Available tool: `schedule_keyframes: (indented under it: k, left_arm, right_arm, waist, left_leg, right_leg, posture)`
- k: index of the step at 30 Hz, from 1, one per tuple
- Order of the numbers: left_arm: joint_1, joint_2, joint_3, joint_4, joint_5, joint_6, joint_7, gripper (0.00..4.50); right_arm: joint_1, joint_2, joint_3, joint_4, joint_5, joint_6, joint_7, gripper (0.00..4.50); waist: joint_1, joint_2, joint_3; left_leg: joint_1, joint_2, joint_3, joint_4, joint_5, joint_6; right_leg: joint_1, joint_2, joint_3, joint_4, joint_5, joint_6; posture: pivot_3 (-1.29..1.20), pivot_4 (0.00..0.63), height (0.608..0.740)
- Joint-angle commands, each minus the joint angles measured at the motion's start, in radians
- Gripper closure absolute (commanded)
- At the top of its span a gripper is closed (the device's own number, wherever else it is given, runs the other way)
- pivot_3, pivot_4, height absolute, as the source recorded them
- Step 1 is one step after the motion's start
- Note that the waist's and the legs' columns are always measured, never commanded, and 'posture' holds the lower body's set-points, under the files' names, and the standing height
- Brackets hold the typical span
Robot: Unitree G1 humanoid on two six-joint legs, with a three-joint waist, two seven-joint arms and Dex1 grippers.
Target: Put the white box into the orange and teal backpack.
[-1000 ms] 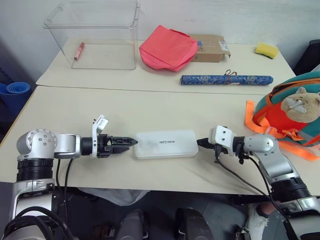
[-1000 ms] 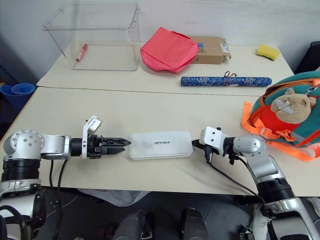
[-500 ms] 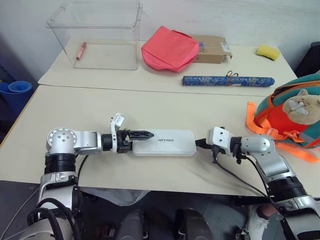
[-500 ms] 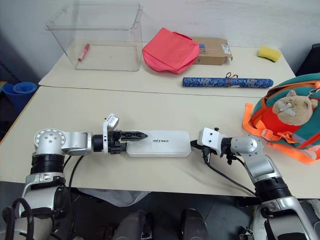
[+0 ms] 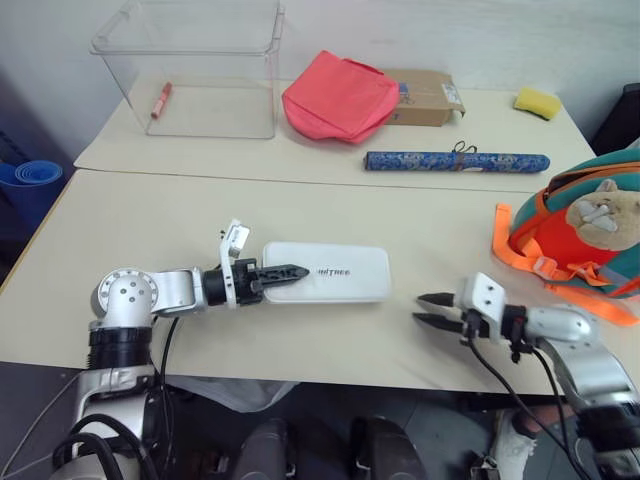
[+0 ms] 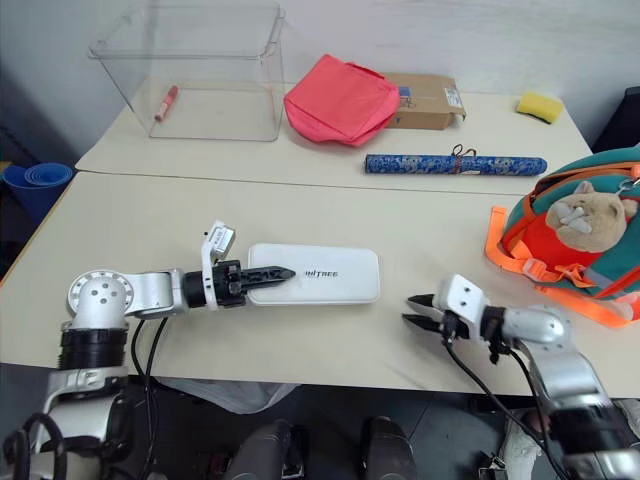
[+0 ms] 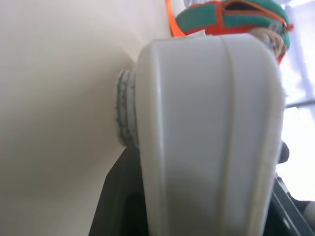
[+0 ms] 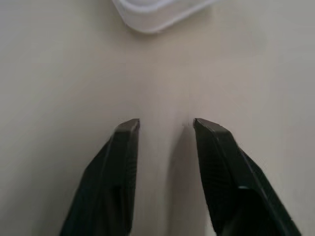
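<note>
Beige table (image 5: 300, 215), white box (image 5: 335, 272) in L jaws; R jaws apart

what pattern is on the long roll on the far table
Blue with a small pale floral-looking print: the roll, tied near its middle, shows best in the left eye view.

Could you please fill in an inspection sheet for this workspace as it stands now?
Surface: two beige tables, butted together.
Job's things: white box lying flat; backpack at the right edge, apart.
Clutter: clear bin holding a red marker, pink bag, cardboard box, blue roll, yellow sponge.
Hands: left hand gripping the box's end; right hand open, off the box.
Cables: black, at both arms.
Surroundings: blue mat on the floor.
</note>
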Motion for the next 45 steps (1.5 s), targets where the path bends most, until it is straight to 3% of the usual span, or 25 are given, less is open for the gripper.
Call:
schedule_keyframes:
  k: [1,5,10,14,18,23,29,32,42,43,45]
  left_arm:
    - [0.054,0.076,-0.145,-0.139,0.207,-0.352,-0.341,3.24]
    - [0.079,0.062,-0.214,-0.134,0.374,-0.671,-0.526,3.24]
    - [0.087,0.004,-0.248,-0.116,0.437,-0.784,-0.594,3.24]
    - [0.086,-0.006,-0.245,-0.117,0.452,-0.782,-0.604,3.24]
    - [0.092,0.003,-0.223,-0.133,0.444,-0.768,-0.602,3.24]
    - [0.114,0.007,-0.176,-0.164,0.435,-0.754,-0.56,3.24]
    - [0.145,0.03,-0.146,-0.203,0.421,-0.719,-0.559,3.24]
    - [0.149,0.047,-0.125,-0.208,0.414,-0.707,-0.561,3.24]
    - [0.174,0.055,-0.046,-0.157,0.426,-0.721,-0.538,3.24]
    - [0.174,0.05,-0.029,-0.142,0.419,-0.718,-0.531,3.24]
    - [0.173,0.042,0.0,-0.11,0.41,-0.718,-0.522,3.24]
  right_arm:
    - [0.17,-0.014,-0.201,-0.129,0.085,0.044,-0.054,1.67]
    - [0.4,0.039,-0.45,-0.152,0.12,-0.019,-0.098,0.28]
    - [0.496,0.072,-0.714,0.034,0.221,-0.067,-0.118,0.28]
    - [0.47,0.019,-0.811,0.212,0.224,-0.106,-0.116,0.13]
    - [0.363,-0.066,-0.8,0.338,0.208,-0.141,-0.113,0.13]
    - [0.125,-0.195,-0.68,0.521,0.158,-0.157,-0.085,0.13]
    - [-0.149,-0.215,-0.533,0.616,0.201,-0.075,0.034,0.13]
    - [-0.184,-0.193,-0.461,0.515,0.237,0.023,0.091,0.71]
    - [-0.241,-0.003,-0.364,0.233,0.305,0.102,-0.006,4.28]
    - [-0.248,0.033,-0.345,0.188,0.316,0.114,-0.029,4.49]
    - [-0.248,0.09,-0.298,0.095,0.331,0.143,-0.054,4.49]
  waist:
    - [0.003,0.001,0.0]
    - [0.011,0.001,0.0]
    - [0.02,0.001,0.0]
    - [0.015,0.002,0.0]
    - [0.002,0.003,0.0]
    - [-0.017,0.005,0.001]
    - [-0.012,0.007,0.002]
    - [-0.003,0.007,0.002]
    - [-0.008,0.007,0.002]
    - [-0.01,0.007,0.002]
    - [-0.014,0.007,0.002]
  left_leg:
    - [0.0,0.0,0.0,-0.001,0.0,0.0]
    - [0.0,0.0,0.003,-0.005,-0.002,-0.004]
    - [0.002,0.0,0.004,-0.012,-0.001,-0.002]
    - [0.003,0.001,0.005,-0.012,0.001,0.002]
    - [0.003,0.001,0.005,-0.012,0.002,0.003]
    - [0.004,0.0,0.006,-0.012,0.003,0.004]
    - [0.003,0.0,0.004,-0.012,0.006,0.004]
    - [0.002,0.0,0.003,-0.011,0.006,0.004]
    - [0.002,0.0,0.002,-0.011,0.006,0.003]
    - [0.002,0.0,0.002,-0.011,0.006,0.003]
    - [0.002,0.001,0.002,-0.011,0.007,0.002]
  right_leg:
    - [0.0,0.0,0.0,-0.001,0.0,0.0]
    - [0.0,-0.002,0.001,-0.005,0.0,0.001]
    - [-0.001,-0.002,0.002,-0.009,0.001,0.002]
    - [-0.001,-0.002,0.002,-0.009,0.001,0.001]
    - [0.0,-0.003,0.002,-0.008,0.001,0.001]
    - [0.0,-0.003,0.003,-0.007,0.001,0.002]
    - [0.0,-0.002,0.001,-0.006,0.001,0.001]
    - [0.0,-0.003,0.0,-0.006,0.001,0.001]
    - [0.0,-0.003,-0.002,-0.005,0.001,0.001]
    - [0.0,-0.002,-0.001,-0.005,0.001,0.001]
    - [-0.001,-0.002,-0.001,-0.004,0.001,0.001]
  posture:
    - [0.0,0.15,0.74]
    - [0.0,0.15,0.74]
    - [0.0,0.15,0.74]
    - [0.0,0.15,0.74]
    - [0.0,0.15,0.74]
    - [0.0,0.15,0.74]
    - [0.0,0.15,0.74]
    - [0.0,0.15,0.74]
    - [0.0,0.15,0.74]
    - [0.0,0.15,0.74]
    - [0.0,0.15,0.74]
